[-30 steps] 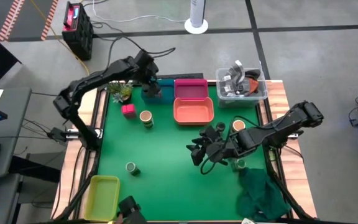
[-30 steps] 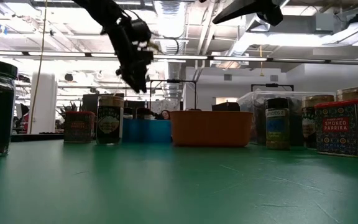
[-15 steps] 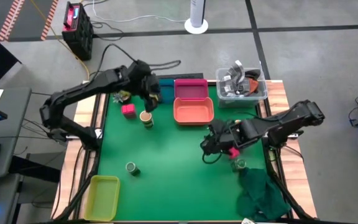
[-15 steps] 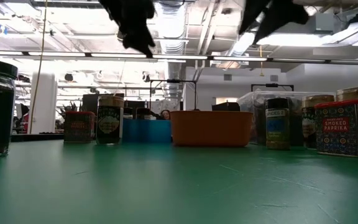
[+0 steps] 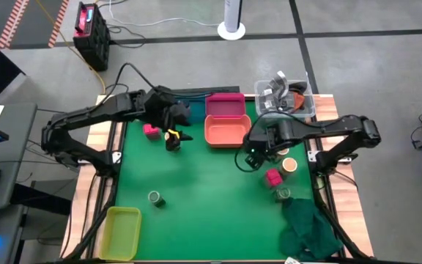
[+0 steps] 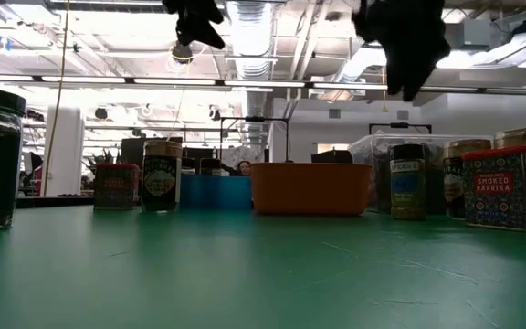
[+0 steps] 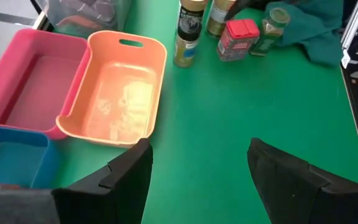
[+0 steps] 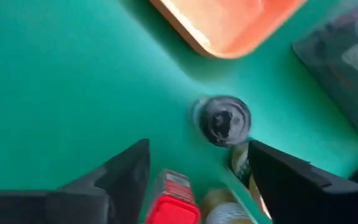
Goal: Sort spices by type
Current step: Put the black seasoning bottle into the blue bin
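Left jaws (image 5: pixel 176 132) are hanging over the back-left part of the green tabletop (image 5: pixel 196 183), spread wide with nothing between them; the left wrist view shows only bare green in the gap. A tan-topped jar (image 5: pixel 171 139) sits pretty much right under them, though the arm covers most of it. The pink box (image 5: pixel 151 130) is just beside those jaws on the outer side, and the blue tray (image 5: pixel 195 111) sits just behind them.

Right jaws (image 5: pixel 251 152) are up off the tabletop too, near the front corner of the orange tray (image 5: pixel 227 130), and also spread wide and empty. In the right wrist view a dark-lidded round jar (image 8: pixel 222 120) stands on the green ahead of the fingers, with a red-topped box (image 8: pixel 178 202) and another gold-lidded jar (image 8: pixel 219 211) close in near the jaws. From above, a pink box (image 5: pixel 273 177), a tan-topped jar (image 5: pixel 290 165) and a green-topped jar (image 5: pixel 283 193) cluster just to the outer side of the right jaws, next to a crumpled green cloth (image 5: pixel 310 227).

Well away from both jaws, a dark-lidded jar (image 5: pixel 154 198) stands alone toward the front left, near the yellow tray (image 5: pixel 121 231). The pink tray (image 5: pixel 225 105) sits behind the orange one, with the clear tub (image 5: pixel 284 99) beside it.
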